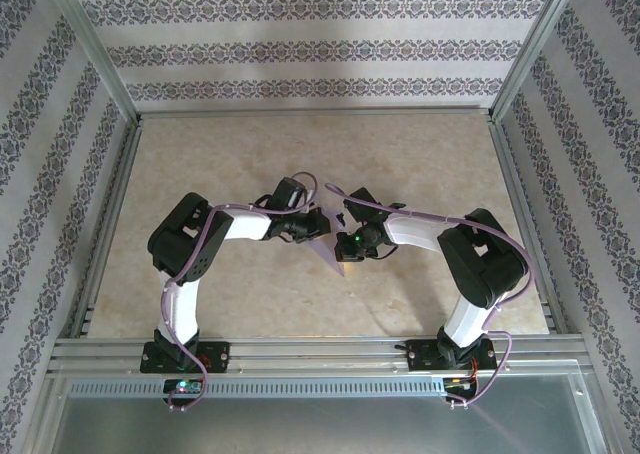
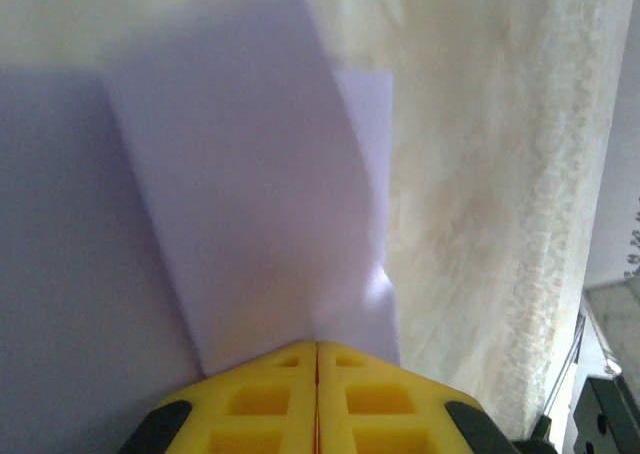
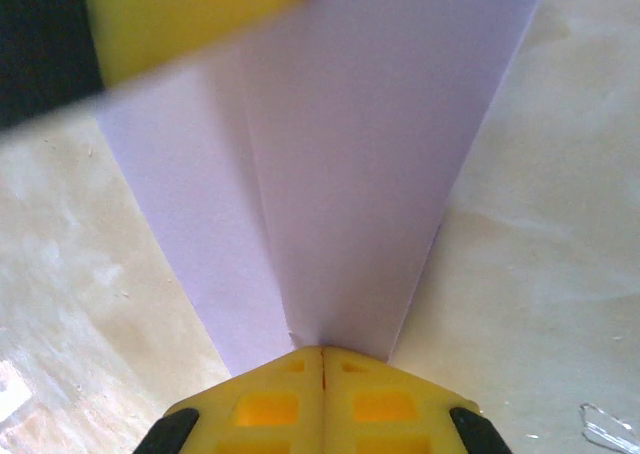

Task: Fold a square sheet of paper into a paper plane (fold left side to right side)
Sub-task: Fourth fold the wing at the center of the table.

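The left gripper (image 2: 317, 346) is sliding over the lavender paper plane (image 3: 340, 174) with jaws closed; the right gripper (image 3: 322, 350) is pressing down on its narrow tip, likewise closed.

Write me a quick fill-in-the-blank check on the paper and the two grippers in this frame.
1. The left gripper and the right gripper both have fingers coloured ___.
2. In each wrist view, the jaws stand ___.
3. In the top view, the paper lies ___ the two grippers.
4. The paper's colour is ___.
Missing words: yellow; shut; between; lavender.
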